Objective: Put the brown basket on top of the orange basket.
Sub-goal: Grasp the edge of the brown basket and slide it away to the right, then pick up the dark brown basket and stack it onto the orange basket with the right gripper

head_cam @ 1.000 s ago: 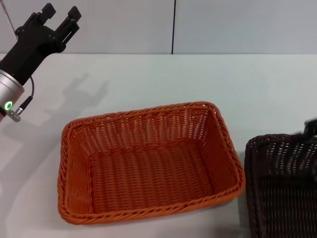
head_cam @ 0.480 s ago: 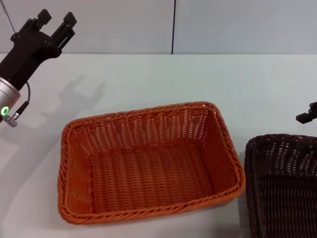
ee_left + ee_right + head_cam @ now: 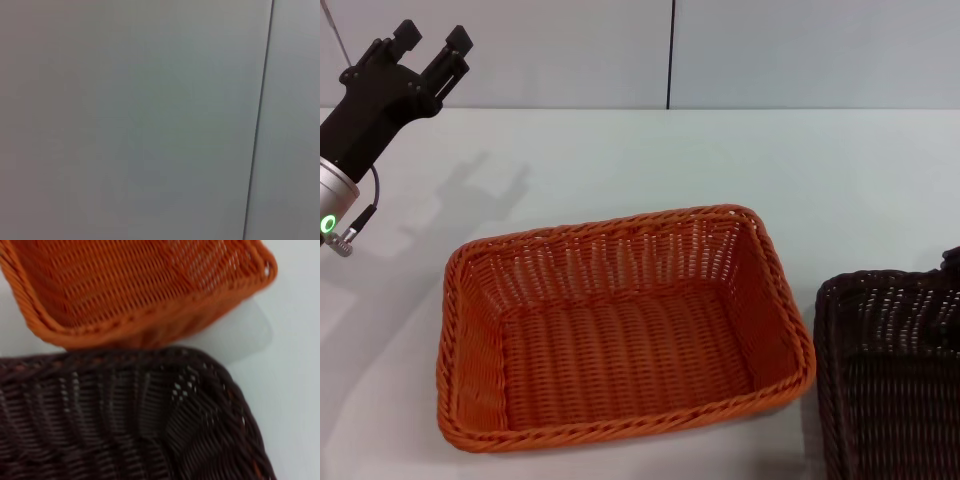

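While the brown basket (image 3: 892, 375) waits to be gripped, we line up on its rim.

Because neither basket is stacked yet, we judge the step in hand to be taking hold of the brown basket, and to do it well we should close on the braided rim at a firm spot, lift it level and clear of the orange basket (image 3: 620, 325) before carrying it across. Our right tool shows only as a dark sliver at the head view's right edge, just past the brown basket's far rim, so we cannot tell how its fingers stand or whether it holds anything; its wrist camera looks closely down on that basket's corner, with the orange one just beside it on the tabletop (image 3: 720, 160). Our left tool (image 3: 425, 48) hangs open and empty, raised at the far left, well apart from both.
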`<state>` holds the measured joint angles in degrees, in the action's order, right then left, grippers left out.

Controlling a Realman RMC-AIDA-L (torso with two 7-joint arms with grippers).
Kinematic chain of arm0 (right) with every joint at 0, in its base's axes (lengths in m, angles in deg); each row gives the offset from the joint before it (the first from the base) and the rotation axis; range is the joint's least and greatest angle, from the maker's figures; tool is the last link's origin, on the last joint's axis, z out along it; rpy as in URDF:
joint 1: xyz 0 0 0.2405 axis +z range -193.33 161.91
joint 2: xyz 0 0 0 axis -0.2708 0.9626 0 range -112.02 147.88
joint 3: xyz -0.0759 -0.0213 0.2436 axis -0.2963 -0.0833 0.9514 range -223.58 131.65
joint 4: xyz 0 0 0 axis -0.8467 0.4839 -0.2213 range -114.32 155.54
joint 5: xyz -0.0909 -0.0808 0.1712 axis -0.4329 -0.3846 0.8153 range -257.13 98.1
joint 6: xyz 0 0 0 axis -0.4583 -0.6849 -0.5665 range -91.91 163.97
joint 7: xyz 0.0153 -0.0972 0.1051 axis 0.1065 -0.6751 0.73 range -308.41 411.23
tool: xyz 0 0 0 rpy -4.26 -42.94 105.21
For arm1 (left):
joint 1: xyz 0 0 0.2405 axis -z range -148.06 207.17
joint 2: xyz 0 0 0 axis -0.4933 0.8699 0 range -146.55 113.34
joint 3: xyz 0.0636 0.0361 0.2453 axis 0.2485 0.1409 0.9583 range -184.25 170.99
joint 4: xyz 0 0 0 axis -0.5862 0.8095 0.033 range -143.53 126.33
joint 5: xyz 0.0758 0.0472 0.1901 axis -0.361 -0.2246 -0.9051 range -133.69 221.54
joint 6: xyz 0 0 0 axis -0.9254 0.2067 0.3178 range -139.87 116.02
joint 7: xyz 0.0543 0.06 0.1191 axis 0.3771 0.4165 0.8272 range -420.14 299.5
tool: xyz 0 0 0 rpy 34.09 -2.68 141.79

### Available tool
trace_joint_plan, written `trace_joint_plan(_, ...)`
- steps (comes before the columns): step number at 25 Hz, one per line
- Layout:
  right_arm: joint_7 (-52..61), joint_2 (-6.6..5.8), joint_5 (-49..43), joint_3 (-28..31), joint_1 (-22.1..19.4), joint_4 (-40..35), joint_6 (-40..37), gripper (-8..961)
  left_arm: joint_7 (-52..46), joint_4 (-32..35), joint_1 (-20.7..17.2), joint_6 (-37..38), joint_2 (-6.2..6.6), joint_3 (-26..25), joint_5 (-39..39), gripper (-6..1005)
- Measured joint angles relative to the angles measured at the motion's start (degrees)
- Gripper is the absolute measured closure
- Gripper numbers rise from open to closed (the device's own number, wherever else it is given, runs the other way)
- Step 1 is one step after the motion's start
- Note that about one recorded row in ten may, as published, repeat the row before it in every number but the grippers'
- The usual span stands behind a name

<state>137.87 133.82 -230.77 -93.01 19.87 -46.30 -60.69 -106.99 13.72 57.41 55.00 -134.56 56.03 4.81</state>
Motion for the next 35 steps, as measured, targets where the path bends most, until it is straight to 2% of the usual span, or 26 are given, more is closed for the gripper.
trace_joint_plan(4, -0.77, -0.96, -0.16, 0.45, 0.24, 3.43, 1.9, 328, 0.0, 0.0, 0.0, -0.46, 0.02, 0.0, -0.05, 283)
trace_joint_plan(8, -1.62, -1.04, 0.57, 1.04, 0.24, 3.47, 1.75, 339, 0.0, 0.0, 0.0, -0.53, 0.02, 0.0, -0.09, 283)
trace_joint_plan(13, -1.62, -1.24, 0.5, 1.13, 0.07, 3.04, 0.71, 552, 0.0, -0.35, 0.01, -0.57, -0.04, 0.0, -0.19, 283)
trace_joint_plan(15, -1.63, -1.47, 0.47, 1.18, -0.02, 3.07, 0.42, 577, 0.0, -0.68, 0.01, -0.57, -0.04, 0.0, -0.16, 283)
trace_joint_plan(19, -1.65, -3.59, 0.81, 2.02, 0.21, 6.35, -0.83, 628, 0.0, -0.84, -0.56, -0.42, -0.02, -0.46, -0.06, 283)
trace_joint_plan(20, -1.65, -3.59, 0.81, 2.02, 0.21, 6.35, -0.83, 634, 0.0, -0.84, -0.56, -0.42, -0.02, -0.46, -0.06, 284)
trace_joint_plan(21, -1.65, -4.25, 0.82, 3.21, 0.5, 7.8, -1.29, 640, 0.0, -0.76, -0.71, -0.32, -0.02, -0.7, -0.06, 284)
trace_joint_plan(24, -1.64, -4.9, 0.85, 4.62, 0.67, 9.27, -1.6, 659, 0.11, -0.98, -0.84, -0.23, 0.0, -1.06, -0.04, 284)
trace_joint_plan(26, -1.46, -6.34, 0.86, 7.53, 1.22, 11.97, -2.51, 672, 0.57, -1.1, -0.85, -0.34, 0.01, -1.06, -0.04, 284)
trace_joint_plan(27, -1.46, -6.34, 0.86, 7.53, 1.22, 11.97, -2.51, 678, 0.57, -1.1, -0.85, -0.34, 0.01, -1.06, -0.04, 284)
trace_joint_plan(31, -0.78, -7.61, 0.85, 11.27, 1.59, 14.0, -3.89, 712, 2.1, -1.31, -0.88, -0.39, -0.07, -1.22, -0.02, 284)
trace_joint_plan(35, 0.55, -7.74, 0.86, 12.71, 1.45, 14.29, -4.28, 743, 2.11, -1.4, -0.89, -0.37, -0.22, -2.19, 0.03, 283)
